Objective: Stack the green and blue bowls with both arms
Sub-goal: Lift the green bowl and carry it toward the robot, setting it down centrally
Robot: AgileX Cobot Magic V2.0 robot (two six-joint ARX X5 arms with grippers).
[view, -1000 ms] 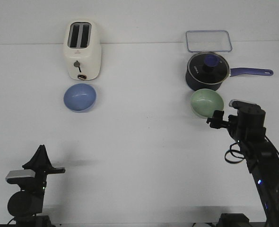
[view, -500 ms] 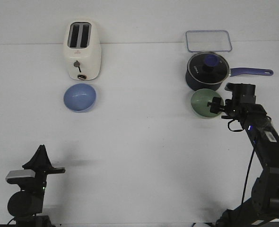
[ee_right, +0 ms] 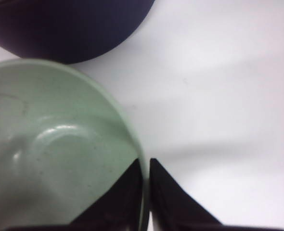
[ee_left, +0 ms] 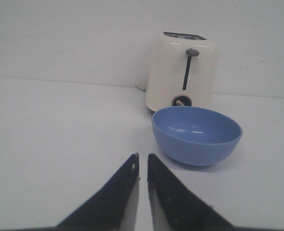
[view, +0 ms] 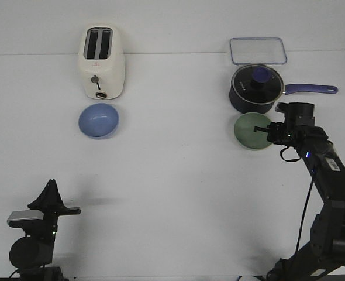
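The pale green bowl (view: 251, 131) sits just in front of the dark saucepan. My right gripper (view: 265, 132) is at its right rim; in the right wrist view the gripper (ee_right: 146, 166) is shut on the green bowl's rim (ee_right: 132, 139), one finger inside, one outside. The bowl looks slightly tilted. The light blue bowl (view: 99, 120) sits in front of the toaster, also seen in the left wrist view (ee_left: 196, 134). My left gripper (view: 51, 196) is held above the table at the near left, shut and empty (ee_left: 142, 161), well short of the blue bowl.
A cream toaster (view: 103, 61) stands behind the blue bowl. A dark blue saucepan (view: 256, 88) with glass lid and long handle is right behind the green bowl. A clear lid-like tray (view: 258, 50) lies at the far right back.
My right arm reached forward to the green bowl and closed on its right rim; the bowl shifted slightly left and tilted. The left arm has not moved.
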